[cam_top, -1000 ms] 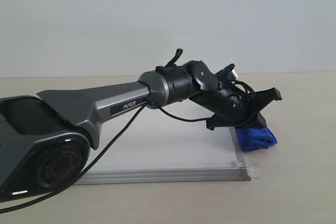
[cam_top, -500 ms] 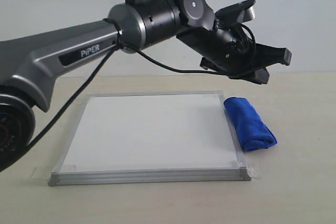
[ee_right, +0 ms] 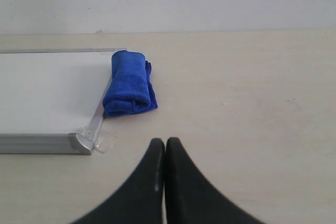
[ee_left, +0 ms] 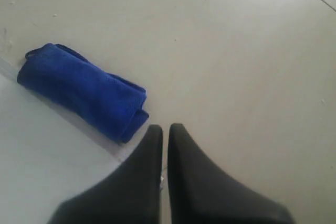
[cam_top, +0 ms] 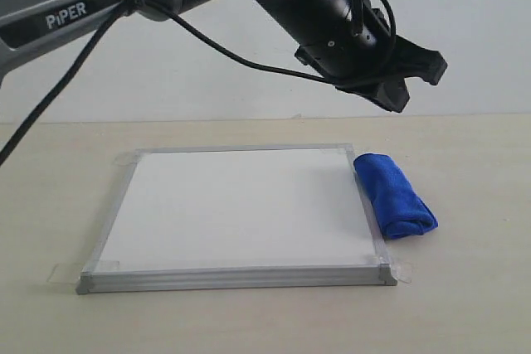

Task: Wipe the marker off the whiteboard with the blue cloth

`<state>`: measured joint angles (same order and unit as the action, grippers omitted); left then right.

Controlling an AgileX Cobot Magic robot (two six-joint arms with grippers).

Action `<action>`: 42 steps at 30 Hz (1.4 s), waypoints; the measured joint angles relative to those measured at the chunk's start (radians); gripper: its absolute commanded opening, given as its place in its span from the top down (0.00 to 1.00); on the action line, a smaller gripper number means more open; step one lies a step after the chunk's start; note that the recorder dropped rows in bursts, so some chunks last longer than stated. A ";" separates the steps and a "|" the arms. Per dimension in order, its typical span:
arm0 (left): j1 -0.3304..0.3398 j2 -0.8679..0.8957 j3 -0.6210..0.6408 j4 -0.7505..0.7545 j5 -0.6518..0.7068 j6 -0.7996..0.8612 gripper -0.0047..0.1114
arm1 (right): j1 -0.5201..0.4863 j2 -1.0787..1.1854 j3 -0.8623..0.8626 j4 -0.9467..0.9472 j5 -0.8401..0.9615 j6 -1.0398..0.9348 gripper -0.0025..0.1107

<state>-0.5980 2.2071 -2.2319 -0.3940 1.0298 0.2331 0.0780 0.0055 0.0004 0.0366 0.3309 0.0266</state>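
We see the whiteboard (cam_top: 241, 205) lying flat on the beige surface (cam_top: 473, 288), its corners taped down. A clear tab (cam_top: 404, 271) shows at the near right corner. The board's face looks plain white in all three views, and we cannot make out any marker lines on it.

The cloth (cam_top: 394, 195) is a rolled blue bundle on the surface. It lies along the board's right frame, touching it, from the far corner to well past the middle of that edge.

The left hand (cam_top: 404, 80) hangs in the air above the board's far right corner and the cloth, well clear of both. In its wrist view the two black fingers (ee_left: 144, 171) are together with only a thin slit between them, holding nothing, and the cloth (ee_left: 81, 92) lies below them.

The right hand (ee_right: 165, 141) shows only in its own wrist view. Its fingers are pressed together and empty, over bare surface near the taped corner, with the cloth (ee_right: 128, 84) beyond it.
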 measured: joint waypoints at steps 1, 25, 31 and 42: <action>0.000 -0.012 0.018 0.003 0.005 0.004 0.93 | 0.000 0.000 0.000 0.000 0.000 0.000 0.98; 0.000 -0.548 0.791 0.037 -0.288 0.041 0.93 | 0.000 0.000 0.000 0.000 0.000 0.000 0.98; 0.000 -0.570 0.791 0.056 -0.307 0.047 0.93 | 0.000 0.000 0.000 0.000 0.000 0.000 0.98; 0.019 -0.619 0.802 0.101 -0.327 0.049 0.93 | 0.000 0.000 0.000 0.000 0.000 0.000 0.98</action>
<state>-0.5788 1.5885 -1.4302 -0.2929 0.7023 0.2818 0.0780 0.0055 0.0004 0.0366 0.3309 0.0266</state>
